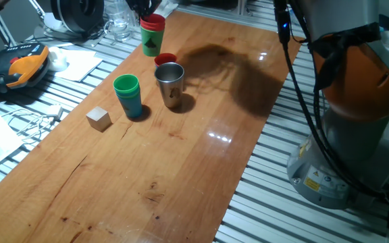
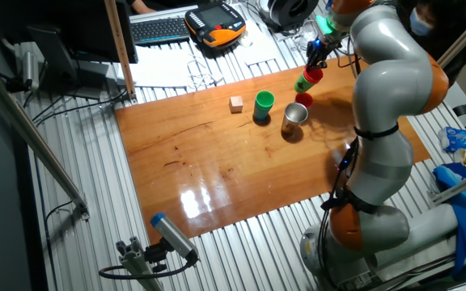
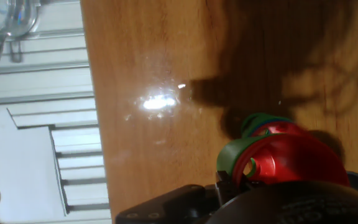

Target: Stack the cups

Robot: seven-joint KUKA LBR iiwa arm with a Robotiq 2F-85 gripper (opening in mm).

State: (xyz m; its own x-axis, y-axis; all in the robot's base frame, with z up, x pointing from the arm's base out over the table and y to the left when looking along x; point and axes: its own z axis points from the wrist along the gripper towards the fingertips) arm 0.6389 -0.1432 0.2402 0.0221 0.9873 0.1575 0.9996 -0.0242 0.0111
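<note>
1. Shiny steel marks the steel cup, which stands upright with its mouth up near the middle of the wooden table; every place below is given relative to it.
2. A red cup touches it on the far side, largely hidden behind it, so only its rim shows.
3. A green-over-blue stack stands upright just beside the steel cup, on the side toward the wooden cube, which lies farther out that way.
4. A red-and-green stack is well beyond the steel cup near the table's far edge, long axis close to vertical and mouth up; its base is clear of the wood.
5. The gripper sits directly above that stack, at its rim. In the hand view the red rim fills the lower right, close against the hand's dark body.
6. The fingers are nearly closed and grip the stack by its rim.
</note>
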